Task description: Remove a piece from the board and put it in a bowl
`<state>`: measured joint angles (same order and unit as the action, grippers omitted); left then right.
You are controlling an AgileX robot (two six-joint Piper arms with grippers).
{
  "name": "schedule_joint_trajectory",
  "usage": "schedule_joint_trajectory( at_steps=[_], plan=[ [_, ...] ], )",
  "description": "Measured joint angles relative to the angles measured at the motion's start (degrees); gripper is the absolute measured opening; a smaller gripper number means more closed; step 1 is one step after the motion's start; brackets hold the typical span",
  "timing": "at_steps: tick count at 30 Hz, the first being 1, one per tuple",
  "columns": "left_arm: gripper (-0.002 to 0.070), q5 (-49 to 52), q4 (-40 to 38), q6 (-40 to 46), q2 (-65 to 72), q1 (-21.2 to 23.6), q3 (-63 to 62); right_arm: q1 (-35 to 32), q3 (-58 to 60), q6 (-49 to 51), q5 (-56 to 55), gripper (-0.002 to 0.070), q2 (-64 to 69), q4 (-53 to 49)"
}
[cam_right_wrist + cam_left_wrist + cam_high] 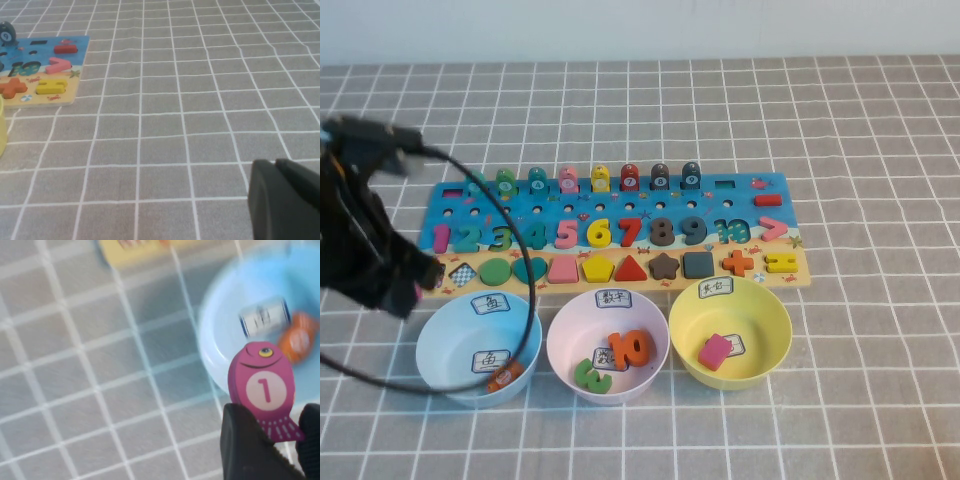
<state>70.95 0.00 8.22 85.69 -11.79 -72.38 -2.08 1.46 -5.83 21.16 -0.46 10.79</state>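
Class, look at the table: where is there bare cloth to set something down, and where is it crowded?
Bare: the checked cloth right of the board and yellow bowl, where the right claw rests shut, and behind the board. Crowded: the three bowls touching below the board, where the left claw holds the piece by the blue bowl.

Item count, table surface.
One puzzle board (620, 215); three bowls: one light blue (445, 335), one pale pink (570, 325), one yellow (760, 310). Seven ringed pegs along the board's upper row. One magenta fish piece (261, 385) marked 1. Two grippers: left (405, 285), right (282, 200).
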Motion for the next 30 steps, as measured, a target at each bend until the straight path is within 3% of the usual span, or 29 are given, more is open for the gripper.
schedule_joint_trajectory(
  at_steps=[6, 15, 22, 30],
  plan=[
    [0.0183, -1.4, -5.5, 8.9, 1.4, -1.8, 4.6, 0.0, 0.0, 0.0, 0.0, -0.0018, 0.0, 0.0],
    [0.0183, -6.7, -6.2, 10.5, 10.5, -9.9, 4.6, 0.0, 0.0, 0.0, 0.0, -0.0018, 0.0, 0.0],
    [0.0183, -10.0, -1.7, 9.3, 13.1, -10.1, 4.6, 0.0, 0.0, 0.0, 0.0, -0.0018, 0.0, 0.0],
    [0.0191, -14.3, -2.4, 7.1, 13.1, -10.1, 4.6, 0.0, 0.0, 0.0, 0.0, -0.0018, 0.0, 0.0]
  ],
)
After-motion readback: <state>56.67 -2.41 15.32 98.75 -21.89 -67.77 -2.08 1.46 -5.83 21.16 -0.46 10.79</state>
